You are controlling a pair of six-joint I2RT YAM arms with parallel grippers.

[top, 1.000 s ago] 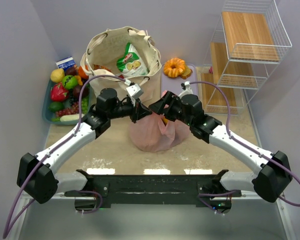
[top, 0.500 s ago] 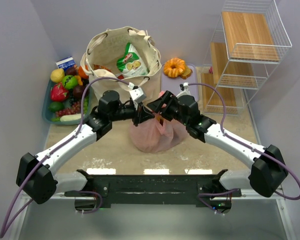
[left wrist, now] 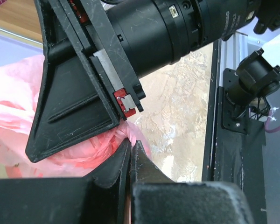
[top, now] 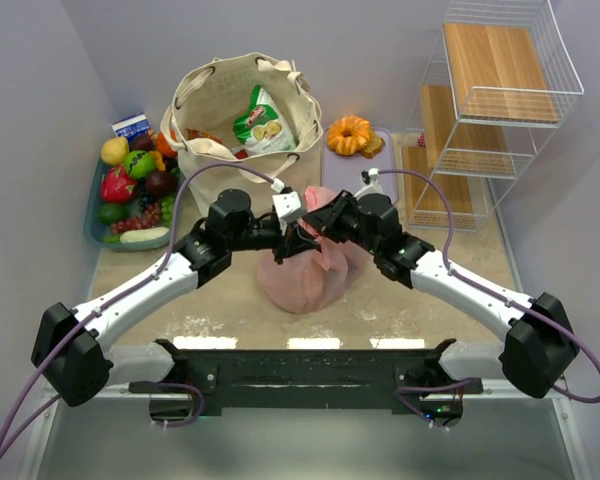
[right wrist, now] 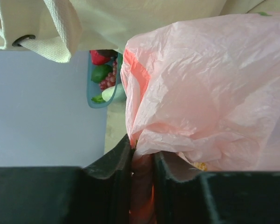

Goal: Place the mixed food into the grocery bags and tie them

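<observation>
Step in hand: tying the pink bag (top: 305,275). It sits on the bench (top: 430,300) midway between the arms, just in front of the tote (top: 220,100).

Left gripper (left wrist: 130,148): jaws clenched on a pinch of film at the bag's top. Right gripper (right wrist: 142,158): jaws grasping a twisted strand of the same bag, with film bunched above them. The two grips sit close together over the bag's mouth.

Judgement: no knot visible yet. The next move calls for crossing the two strands and drawing one through without either slipping. The thin film may tear.

Bag: thin, translucent pink, wrinkled, bulging with contents. The tote stands open with a snack packet (top: 263,122) inside. The ring cake (top: 349,134) lies right of the tote, not yet bagged.
</observation>
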